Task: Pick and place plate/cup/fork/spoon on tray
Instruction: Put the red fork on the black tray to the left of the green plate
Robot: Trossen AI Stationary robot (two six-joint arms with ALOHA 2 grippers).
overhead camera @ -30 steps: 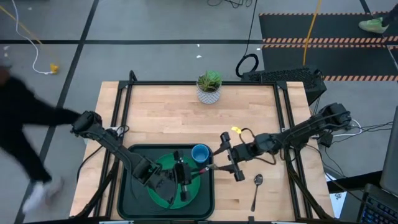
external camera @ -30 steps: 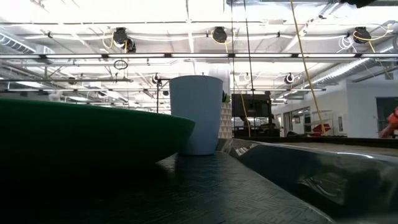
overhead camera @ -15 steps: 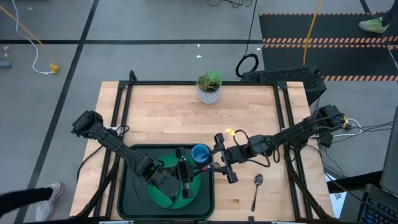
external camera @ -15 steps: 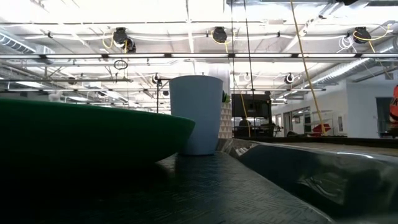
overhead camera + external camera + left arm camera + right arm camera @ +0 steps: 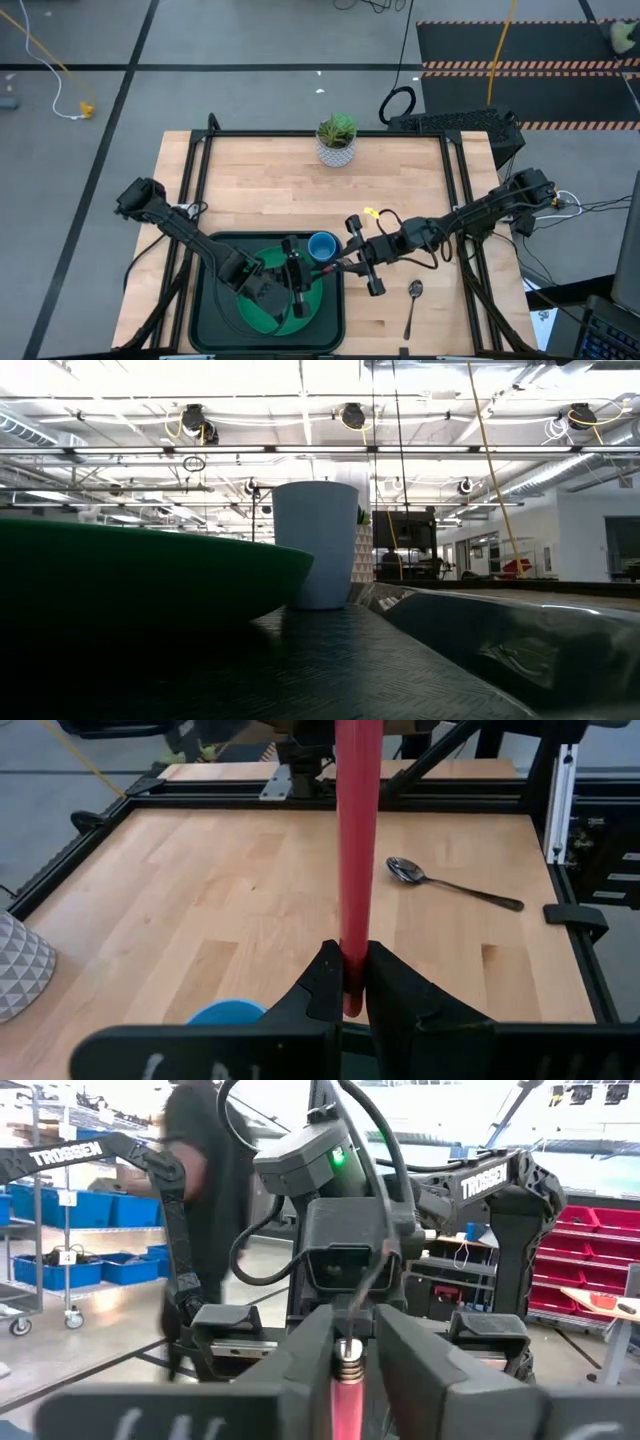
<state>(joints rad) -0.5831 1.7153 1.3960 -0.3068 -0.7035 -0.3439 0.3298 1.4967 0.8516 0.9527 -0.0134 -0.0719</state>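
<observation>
Seen from above, the left gripper (image 5: 297, 285) sits over the green plate (image 5: 262, 305), which lies inside the dark tray (image 5: 205, 300), and its jaws are clenched on one end of the fork (image 5: 322, 275). The right gripper (image 5: 345, 266) reaches in from the opposite side and meets the other end of that fork, so the red handle runs straight between the two sets of jaws. The blue cup (image 5: 322, 246) stands upright in the tray just beside the right jaws, at the plate's edge. The spoon (image 5: 412, 305) lies on the bare wood in front and a little to the right of the right gripper, outside the tray. A potted plant (image 5: 337, 139) stands at the far edge of the table (image 5: 260, 190), well apart from both grippers. From table height, the plate (image 5: 140, 575) fills the near side and the cup (image 5: 316, 544) stands just past its rim on the ribbed tray floor (image 5: 330, 670); neither gripper shows here. In the left wrist view, the two dark fingers (image 5: 322, 988) pinch the end of the red fork handle (image 5: 357, 860), which runs straight ahead from the jaws; the spoon (image 5: 450, 885) rests on the wood beyond them and the cup rim (image 5: 225, 1013) shows just beside them. In the right wrist view, the fingers (image 5: 310, 1352) press on either side of the fork (image 5: 346, 1380) where metal meets red handle, with the left gripper directly ahead.
</observation>
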